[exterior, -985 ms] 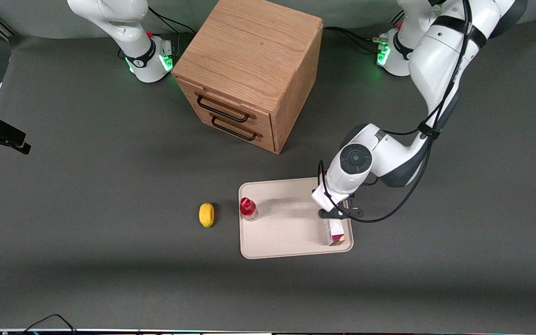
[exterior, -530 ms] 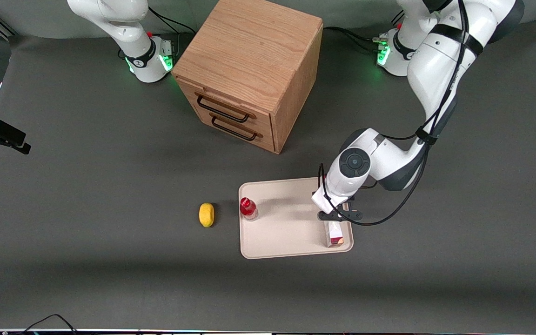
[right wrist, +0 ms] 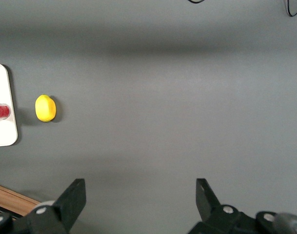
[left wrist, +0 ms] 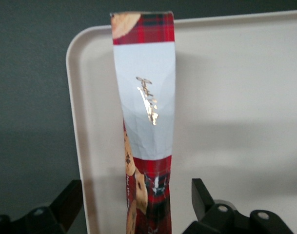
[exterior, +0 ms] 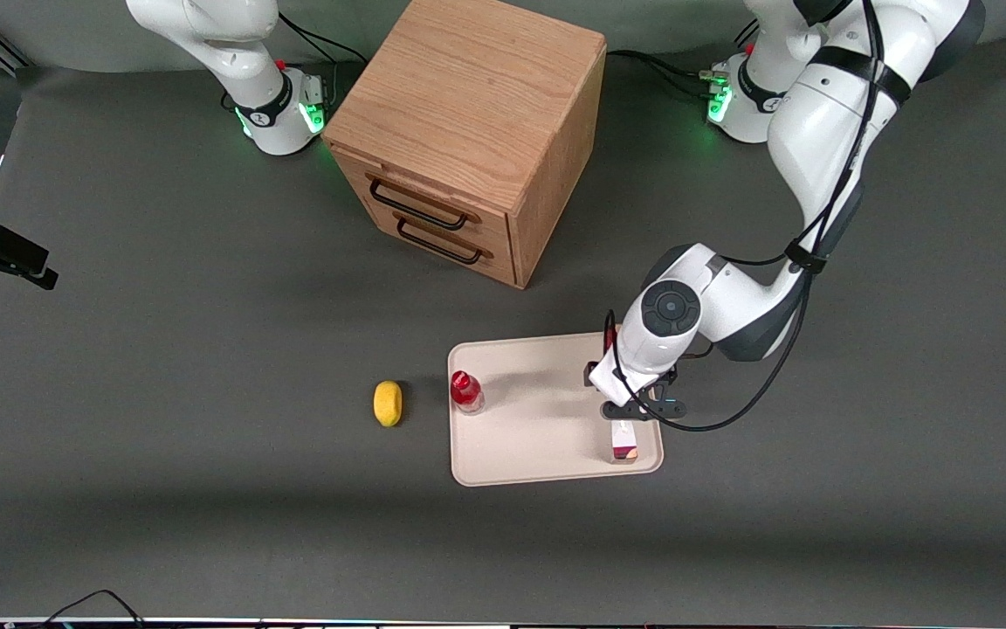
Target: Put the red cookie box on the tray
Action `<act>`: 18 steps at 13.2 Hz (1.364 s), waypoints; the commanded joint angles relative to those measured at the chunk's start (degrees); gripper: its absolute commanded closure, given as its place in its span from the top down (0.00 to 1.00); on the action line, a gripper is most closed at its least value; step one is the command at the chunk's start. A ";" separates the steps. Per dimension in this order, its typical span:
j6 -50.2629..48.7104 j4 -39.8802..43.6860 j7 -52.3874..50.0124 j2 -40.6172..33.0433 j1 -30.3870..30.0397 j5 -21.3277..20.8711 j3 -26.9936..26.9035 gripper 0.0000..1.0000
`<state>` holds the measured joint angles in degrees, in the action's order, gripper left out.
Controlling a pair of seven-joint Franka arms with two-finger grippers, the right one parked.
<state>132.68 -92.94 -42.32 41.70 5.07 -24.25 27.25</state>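
Observation:
The red cookie box (exterior: 623, 441) (left wrist: 146, 97) stands on its long thin edge on the cream tray (exterior: 538, 437) (left wrist: 236, 97), close to the rim at the working arm's end. Its tartan ends and white patch show in the left wrist view. My left gripper (exterior: 638, 406) (left wrist: 136, 192) hovers over the box's middle. It is open, with a black finger on each side of the box and a gap on both sides. The wrist hides the middle of the box in the front view.
A small red-capped bottle (exterior: 466, 391) stands on the tray's corner toward the parked arm's end. A yellow lemon (exterior: 388, 403) lies on the table beside it. The wooden drawer cabinet (exterior: 468, 131) stands farther from the front camera.
The box's visible part has grown narrower and shorter in the front view. The wrist has shifted slightly toward the working arm's end.

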 commanded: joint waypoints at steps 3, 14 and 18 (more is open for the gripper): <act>-8.46 0.13 3.27 -8.62 -0.94 0.42 0.70 1.00; -36.19 -6.43 35.99 -41.41 -4.28 21.70 -18.98 1.00; -28.71 -15.61 38.28 -46.80 -4.02 22.05 -21.98 1.00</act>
<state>100.88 -103.50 -5.44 -1.91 0.24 -3.02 6.53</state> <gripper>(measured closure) 0.000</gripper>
